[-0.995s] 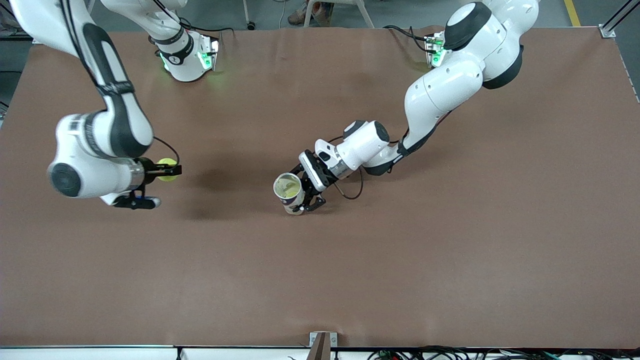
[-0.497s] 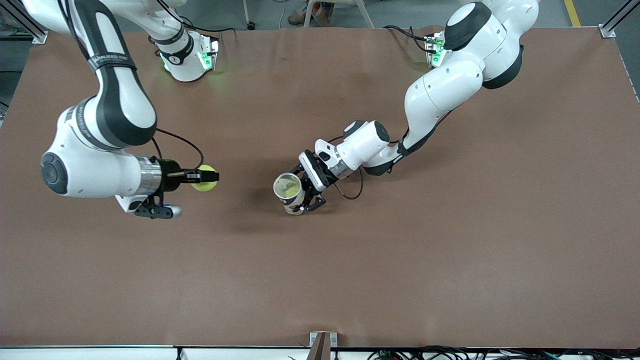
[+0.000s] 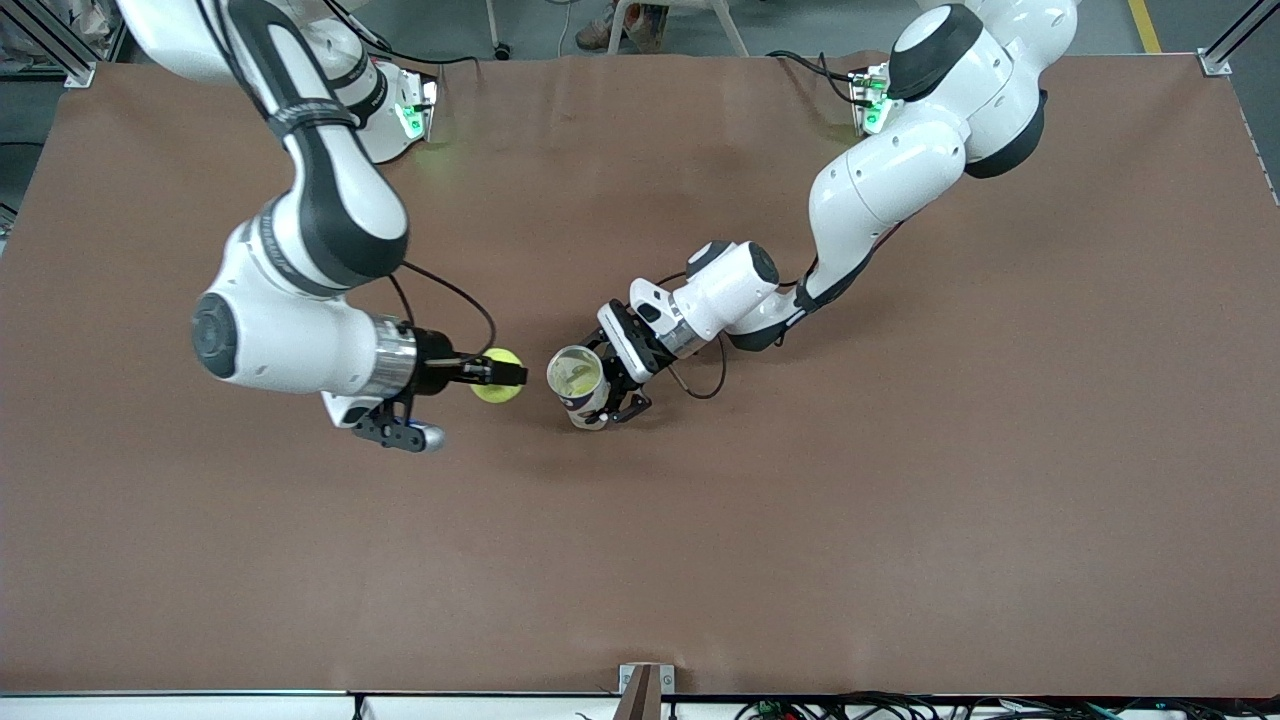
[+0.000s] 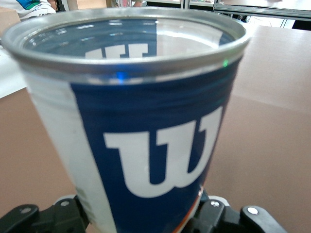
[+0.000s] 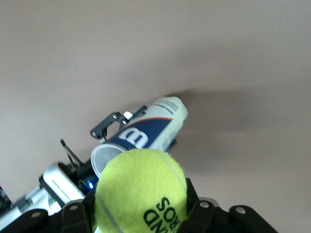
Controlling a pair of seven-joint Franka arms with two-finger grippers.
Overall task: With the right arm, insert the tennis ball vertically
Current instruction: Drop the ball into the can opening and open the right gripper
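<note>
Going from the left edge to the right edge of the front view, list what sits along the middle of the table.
Right tool shut on the tennis ball → open-topped can → left tool shut on that can, all over the brown table.

In the left wrist view the Wilson ball can fills the frame, its base cut off at the bottom edge. In the right wrist view the tennis ball is cropped at the bottom edge and hides part of the can's mouth.
</note>
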